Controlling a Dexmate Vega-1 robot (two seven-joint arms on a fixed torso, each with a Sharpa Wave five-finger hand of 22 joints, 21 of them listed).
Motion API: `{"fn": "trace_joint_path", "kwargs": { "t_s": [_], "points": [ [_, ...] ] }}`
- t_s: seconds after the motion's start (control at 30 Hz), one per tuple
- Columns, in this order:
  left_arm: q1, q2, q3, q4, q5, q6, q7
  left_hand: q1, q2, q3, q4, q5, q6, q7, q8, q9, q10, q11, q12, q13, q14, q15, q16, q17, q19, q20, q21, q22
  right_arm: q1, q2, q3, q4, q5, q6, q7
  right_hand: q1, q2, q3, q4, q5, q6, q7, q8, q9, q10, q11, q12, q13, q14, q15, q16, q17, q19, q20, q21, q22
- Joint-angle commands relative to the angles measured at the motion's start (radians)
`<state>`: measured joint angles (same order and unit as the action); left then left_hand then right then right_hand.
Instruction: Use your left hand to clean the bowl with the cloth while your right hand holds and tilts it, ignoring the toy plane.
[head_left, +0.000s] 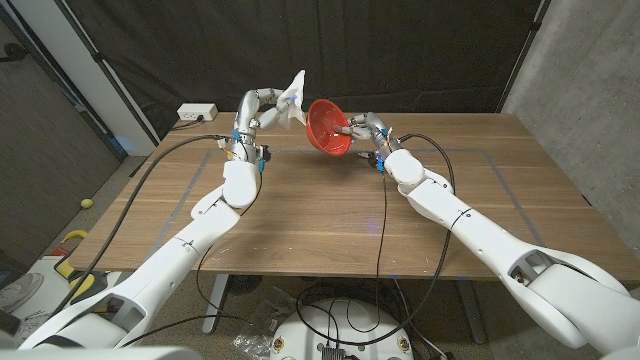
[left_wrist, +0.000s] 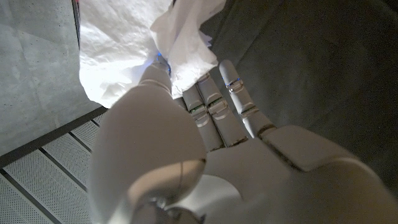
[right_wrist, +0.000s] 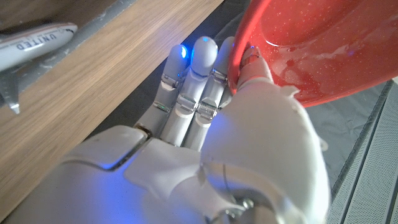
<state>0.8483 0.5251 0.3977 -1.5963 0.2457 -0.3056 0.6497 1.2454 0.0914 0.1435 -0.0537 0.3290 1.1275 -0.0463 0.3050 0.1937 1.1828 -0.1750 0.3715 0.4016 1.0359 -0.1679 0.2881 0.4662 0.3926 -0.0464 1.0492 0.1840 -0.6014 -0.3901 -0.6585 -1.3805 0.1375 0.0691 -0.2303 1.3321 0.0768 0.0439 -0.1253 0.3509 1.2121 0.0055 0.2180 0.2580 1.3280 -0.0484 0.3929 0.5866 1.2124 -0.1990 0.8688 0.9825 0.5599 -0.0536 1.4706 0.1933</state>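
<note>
the right hand (head_left: 366, 128) pinches the rim of the red bowl (head_left: 330, 127), thumb inside the lip and fingers (right_wrist: 200, 68) behind it, holding it tilted up off the table with its mouth turned toward the left hand (head_left: 258, 108). that hand grips the white cloth (head_left: 293, 96), bunched between thumb and fingers, raised just beside the bowl's rim and not yet inside it as far as i can tell.

risks, as i judge them: the grip on the bowl is only a rim pinch, so a firm wipe from the cloth side could lever the bowl round or pop it out of the fingers. the loose part of the cloth stands above the fingers and could fold over the rim or slip free if the wad is pushed in at an angle. the plane (right_wrist: 28, 46) lies on the wood beyond the right fingertips; a dropped bowl could knock it.

the table (head_left: 300, 220) is bare wood with tape lines marked on it. black curtain behind, concrete wall to one side, a power strip (head_left: 197, 113) at the far edge beyond the left hand.
</note>
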Motion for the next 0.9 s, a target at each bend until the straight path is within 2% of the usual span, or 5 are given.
{"fn": "trace_joint_path", "kwargs": {
  "t_s": [0.03,0.2,0.47,0.67,0.9],
  "points": [
    [0.098,0.084,-0.037,-0.207,0.103,0.199,-0.007,0.001,0.008,-0.003,0.002,0.006,0.013,0.010,-0.002,0.005,0.012,-0.016,-0.003,0.005,0.009,-0.057,-0.001,0.003,0.002,-0.021,0.000,0.002,0.004,-0.037,-0.011,-0.056,-0.107,-0.092,-0.071,0.024,0.017,-0.005,-0.002,0.006,0.001,-0.008,0.005,0.006,0.009,0.010,-0.001,0.001,0.014,-0.030,0.000,0.003,-0.006,-0.134,0.007,0.001],
    [0.145,0.124,-0.047,-0.302,0.171,0.357,-0.031,0.004,0.009,-0.003,0.002,0.006,0.016,0.013,-0.002,0.008,0.014,-0.017,-0.004,0.006,0.006,-0.058,-0.003,0.003,0.001,-0.021,0.000,0.002,0.013,-0.070,-0.034,-0.099,-0.184,-0.165,-0.085,0.022,0.018,-0.007,0.000,0.005,0.002,-0.009,0.004,0.005,0.008,0.009,0.000,0.007,0.015,-0.030,-0.002,0.003,-0.008,-0.134,0.007,0.000],
    [0.178,0.172,-0.048,-0.410,0.216,0.588,-0.120,0.007,0.011,-0.003,0.002,0.006,0.015,0.016,-0.004,0.012,0.015,-0.013,-0.005,0.009,0.004,-0.058,-0.006,0.004,0.000,-0.016,0.000,0.002,0.029,-0.118,-0.069,-0.155,-0.266,-0.264,-0.046,0.020,0.020,-0.009,0.002,0.004,-0.004,-0.015,0.004,0.009,0.005,0.009,-0.003,0.009,0.005,-0.030,-0.017,-0.011,-0.013,-0.133,0.002,-0.002],
    [0.171,0.175,-0.013,-0.448,0.268,0.765,-0.153,0.009,0.012,-0.003,0.002,0.006,0.016,0.022,-0.006,0.012,0.019,-0.011,-0.008,0.007,0.003,-0.058,-0.007,0.004,0.000,-0.010,0.000,0.002,0.046,-0.152,-0.100,-0.189,-0.314,-0.320,0.016,0.019,0.023,-0.011,0.003,0.002,-0.007,-0.018,0.003,0.011,0.003,0.007,-0.007,0.007,-0.001,-0.031,-0.034,-0.034,-0.021,-0.134,0.002,0.000],
    [0.153,0.185,0.012,-0.470,0.260,0.899,-0.207,0.010,0.014,-0.004,0.003,0.005,0.018,0.028,-0.009,0.012,0.020,-0.007,-0.013,0.004,0.005,-0.056,-0.008,0.005,0.005,-0.006,0.002,0.002,0.055,-0.206,-0.147,-0.250,-0.414,-0.391,0.075,0.019,0.026,-0.014,0.004,-0.001,-0.008,-0.023,0.003,0.012,0.002,0.006,-0.008,0.010,0.004,-0.031,-0.039,-0.045,-0.025,-0.135,-0.001,-0.001]
  ]
}}
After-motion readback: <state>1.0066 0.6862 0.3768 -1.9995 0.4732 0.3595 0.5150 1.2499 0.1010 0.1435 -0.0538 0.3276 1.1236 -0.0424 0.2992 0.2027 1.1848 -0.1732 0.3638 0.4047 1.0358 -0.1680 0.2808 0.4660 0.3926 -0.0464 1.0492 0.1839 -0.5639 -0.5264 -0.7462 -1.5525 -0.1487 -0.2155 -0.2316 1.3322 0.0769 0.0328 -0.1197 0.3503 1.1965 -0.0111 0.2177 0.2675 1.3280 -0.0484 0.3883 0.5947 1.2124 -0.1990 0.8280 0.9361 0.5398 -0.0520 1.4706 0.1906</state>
